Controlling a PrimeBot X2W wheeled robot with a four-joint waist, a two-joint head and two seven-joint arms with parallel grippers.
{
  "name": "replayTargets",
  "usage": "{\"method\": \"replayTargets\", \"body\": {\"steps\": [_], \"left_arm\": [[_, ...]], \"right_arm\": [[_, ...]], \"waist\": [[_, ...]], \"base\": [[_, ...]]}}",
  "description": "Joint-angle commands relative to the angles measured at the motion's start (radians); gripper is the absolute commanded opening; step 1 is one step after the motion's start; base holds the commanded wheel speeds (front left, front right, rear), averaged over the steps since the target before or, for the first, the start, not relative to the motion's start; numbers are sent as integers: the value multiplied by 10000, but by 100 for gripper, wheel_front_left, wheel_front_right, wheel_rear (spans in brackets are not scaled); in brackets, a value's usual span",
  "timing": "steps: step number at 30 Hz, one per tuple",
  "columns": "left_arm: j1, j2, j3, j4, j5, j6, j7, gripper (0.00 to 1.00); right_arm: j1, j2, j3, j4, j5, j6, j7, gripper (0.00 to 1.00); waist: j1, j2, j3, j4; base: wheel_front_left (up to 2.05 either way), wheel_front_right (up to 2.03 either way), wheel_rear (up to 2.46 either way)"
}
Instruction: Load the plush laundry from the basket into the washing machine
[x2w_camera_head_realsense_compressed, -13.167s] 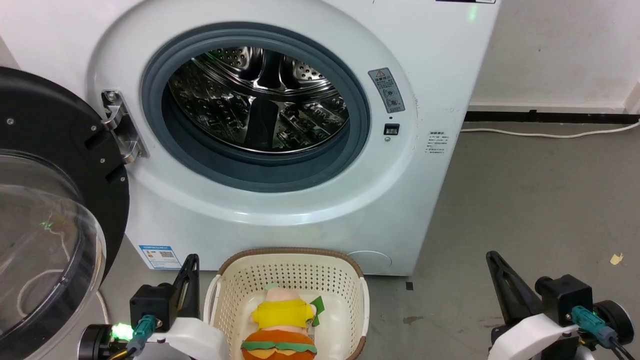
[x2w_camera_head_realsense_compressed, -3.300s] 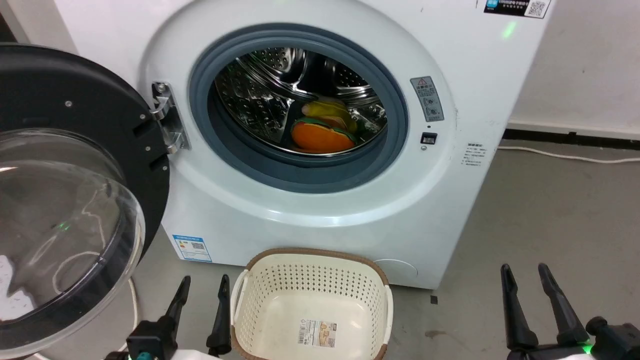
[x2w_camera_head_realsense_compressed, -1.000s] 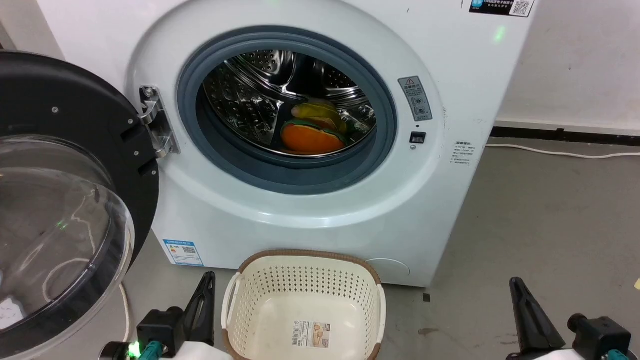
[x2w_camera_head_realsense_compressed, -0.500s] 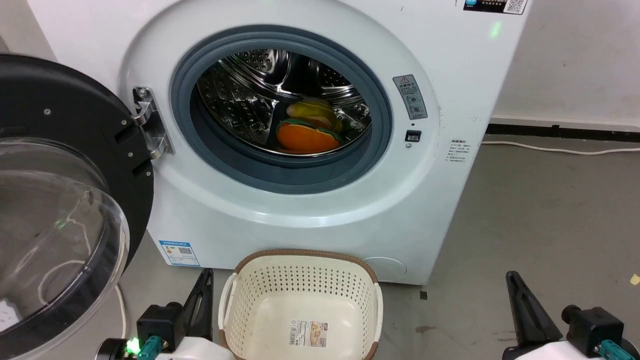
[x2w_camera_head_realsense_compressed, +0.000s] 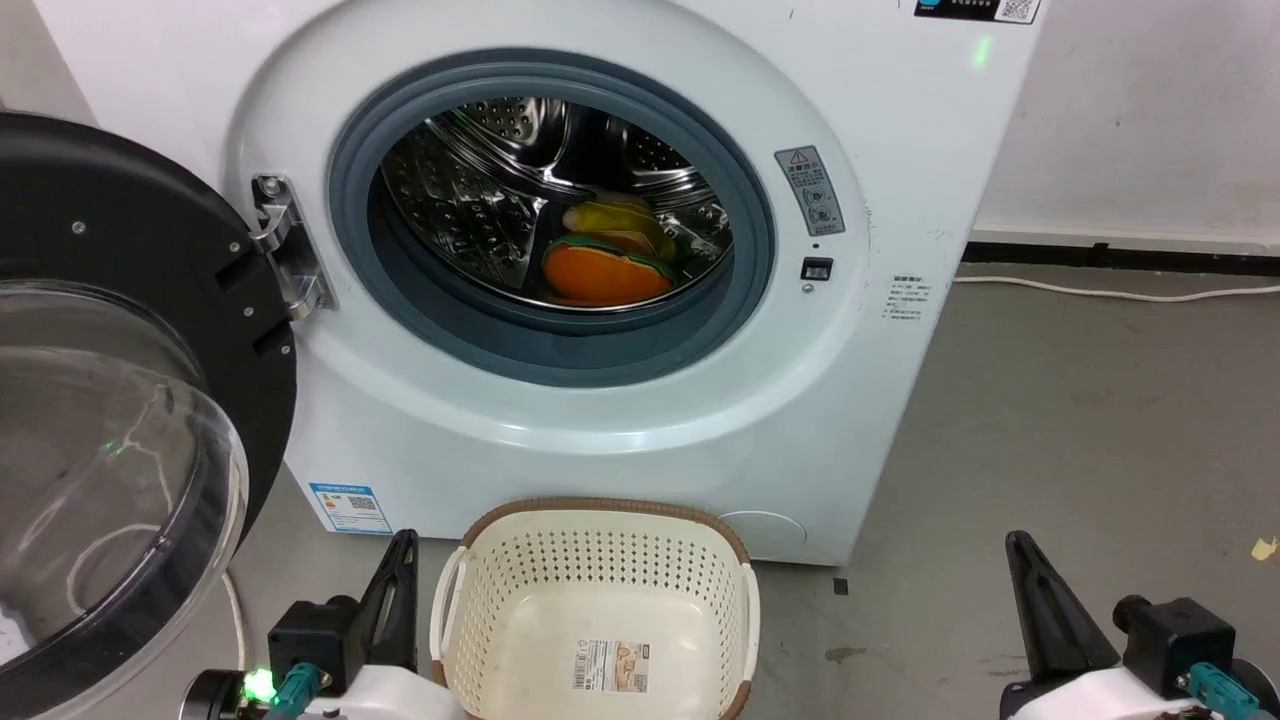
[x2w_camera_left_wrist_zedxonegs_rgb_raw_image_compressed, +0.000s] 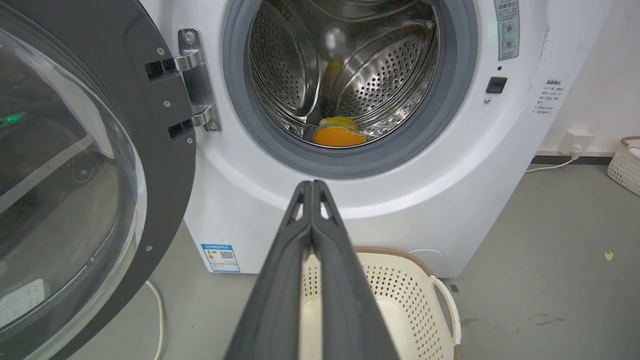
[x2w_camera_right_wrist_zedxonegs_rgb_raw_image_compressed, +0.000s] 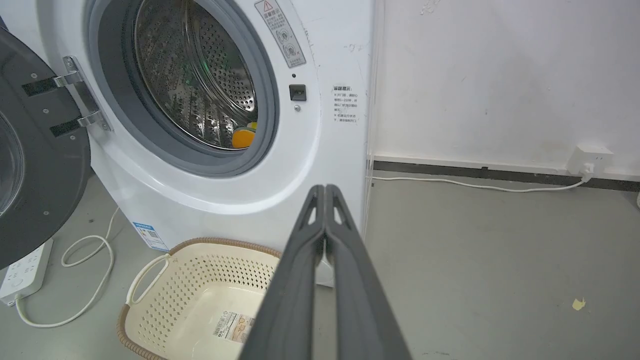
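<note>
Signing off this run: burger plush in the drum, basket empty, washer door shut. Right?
No: the door stands wide open, as the head view shows. The burger plush is in the drum and the basket is empty.

A white wall socket (x2w_camera_right_wrist_zedxonegs_rgb_raw_image_compressed: 591, 155) sits just above the black skirting (x2w_camera_right_wrist_zedxonegs_rgb_raw_image_compressed: 475, 170) — from it a white cable (x2w_camera_right_wrist_zedxonegs_rgb_raw_image_compressed: 475, 186) trails left along the grey floor (x2w_camera_right_wrist_zedxonegs_rgb_raw_image_compressed: 500, 260); a yellow scrap (x2w_camera_right_wrist_zedxonegs_rgb_raw_image_compressed: 578, 303) lies well out from the socket.

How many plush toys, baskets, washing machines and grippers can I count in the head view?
plush toy: 1
basket: 1
washing machine: 1
grippers: 2, the left gripper and the right gripper
Total: 5
</note>
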Motion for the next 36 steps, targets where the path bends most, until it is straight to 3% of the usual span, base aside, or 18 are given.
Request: {"method": "replayTargets", "body": {"steps": [1,36], "left_arm": [[-156,-71,57,-80,110,-34,82,0],[-331,-447,723,-448,952,-277,822,0]], "right_arm": [[-169,1,20,-60,-111,4,59,0],[-647,1,127,-224,-973,6,838,0]], "waist": [[-1,0,3,-7],[-1,0,113,-331]], "base": [[0,0,0],[0,0,0]]}}
